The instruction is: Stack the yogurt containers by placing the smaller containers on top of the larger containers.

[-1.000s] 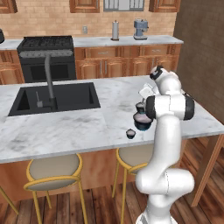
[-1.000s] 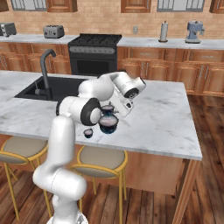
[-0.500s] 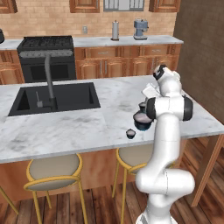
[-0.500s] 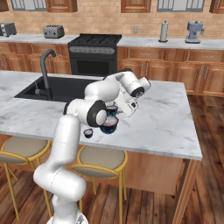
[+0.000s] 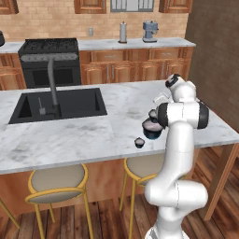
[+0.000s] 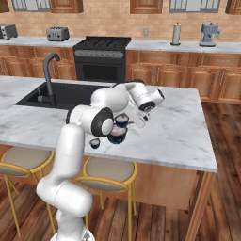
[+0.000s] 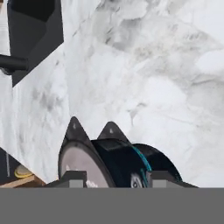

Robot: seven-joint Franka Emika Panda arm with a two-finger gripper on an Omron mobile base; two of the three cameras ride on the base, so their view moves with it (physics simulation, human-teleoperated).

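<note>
A white robot arm reaches over a grey-veined white marble island counter (image 5: pixel 84 135). Its two-finger pincer (image 7: pixel 114 179), at the bottom centre of the hand view, is clamped on a small round dark yogurt cup with a pale top (image 7: pixel 103 164), which sits between the finger tips. In the right base view this cup (image 6: pixel 121 120) hangs just above the wide dark navy tub (image 6: pixel 116 134) at mid-frame. A second tiny dark cup (image 6: pixel 95 143) rests on the marble, left of the tub.
</note>
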